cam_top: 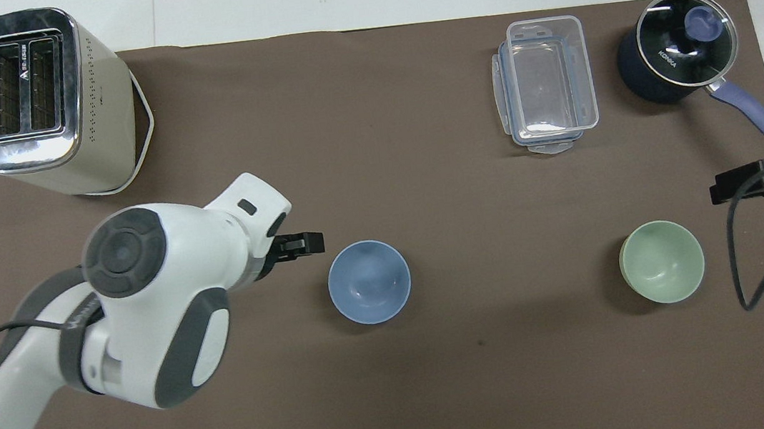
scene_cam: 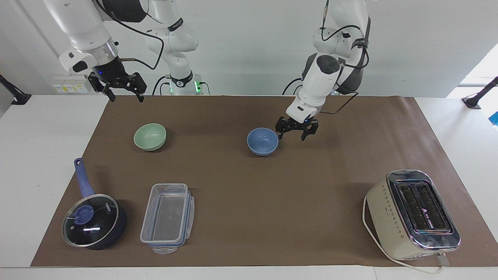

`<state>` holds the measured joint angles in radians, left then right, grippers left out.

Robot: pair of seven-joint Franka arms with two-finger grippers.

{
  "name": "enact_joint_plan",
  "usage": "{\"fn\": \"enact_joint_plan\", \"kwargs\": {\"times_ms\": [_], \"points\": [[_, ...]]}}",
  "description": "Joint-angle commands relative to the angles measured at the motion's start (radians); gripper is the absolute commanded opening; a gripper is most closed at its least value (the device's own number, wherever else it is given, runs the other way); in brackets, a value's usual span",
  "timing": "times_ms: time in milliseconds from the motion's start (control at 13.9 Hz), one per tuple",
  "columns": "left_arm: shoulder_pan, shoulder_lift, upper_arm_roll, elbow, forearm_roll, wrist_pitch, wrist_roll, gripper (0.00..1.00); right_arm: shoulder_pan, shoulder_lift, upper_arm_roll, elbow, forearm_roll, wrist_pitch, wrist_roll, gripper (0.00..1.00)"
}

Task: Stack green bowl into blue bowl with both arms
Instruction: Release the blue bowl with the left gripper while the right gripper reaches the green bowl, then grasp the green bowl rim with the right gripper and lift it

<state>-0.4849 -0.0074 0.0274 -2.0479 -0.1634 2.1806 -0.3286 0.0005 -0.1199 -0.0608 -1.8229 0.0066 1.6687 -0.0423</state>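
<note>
The blue bowl stands upright near the middle of the brown mat; it also shows in the overhead view. My left gripper is open and empty, raised a little over the mat just beside the blue bowl on the left arm's side, apart from it; it shows in the overhead view too. The green bowl stands upright toward the right arm's end. My right gripper is open and empty, high in the air over the right arm's end of the mat; it is only partly visible in the overhead view.
A cream toaster stands at the left arm's end, farther from the robots than the bowls. A clear plastic container and a dark blue lidded saucepan stand farther from the robots than the green bowl.
</note>
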Motion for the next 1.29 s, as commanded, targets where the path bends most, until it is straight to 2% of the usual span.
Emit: {"fn": "enact_joint_plan", "kwargs": {"times_ms": [0,143,358,430,573,717,932,1147,1219], "points": [[0.098,-0.057,-0.009,0.096,0.071,-0.175,0.106,1.0,-0.056,-0.029,0.001,-0.166,-0.011,0.158,-0.118,1.0],[0.143,-0.04,-0.007,0.214,0.105,-0.272,0.135,1.0,-0.079,-0.029,-0.001,-0.272,-0.011,0.271,-0.181,1.0],[0.244,-0.052,-0.001,0.314,0.134,-0.359,0.233,1.0,-0.143,-0.023,-0.001,-0.462,-0.011,0.518,-0.289,1.0],[0.276,-0.054,0.0,0.354,0.133,-0.417,0.287,1.0,-0.149,-0.024,0.001,-0.508,-0.011,0.558,-0.289,1.0],[0.336,-0.054,0.002,0.415,0.133,-0.501,0.374,1.0,-0.149,-0.024,-0.001,-0.555,-0.011,0.579,-0.292,1.0],[0.359,-0.049,0.002,0.449,0.134,-0.524,0.385,1.0,-0.171,-0.001,0.001,-0.631,-0.011,0.684,-0.312,1.0],[0.4,-0.023,0.002,0.5,0.134,-0.571,0.388,1.0,-0.213,0.003,0.001,-0.668,-0.011,0.704,-0.407,1.0],[0.402,-0.022,0.002,0.515,0.14,-0.576,0.417,1.0,-0.232,0.016,0.001,-0.671,-0.011,0.715,-0.421,1.0],[0.404,-0.025,0.002,0.515,0.151,-0.575,0.427,1.0,-0.231,0.02,0.001,-0.673,-0.01,0.715,-0.421,0.82]]}}
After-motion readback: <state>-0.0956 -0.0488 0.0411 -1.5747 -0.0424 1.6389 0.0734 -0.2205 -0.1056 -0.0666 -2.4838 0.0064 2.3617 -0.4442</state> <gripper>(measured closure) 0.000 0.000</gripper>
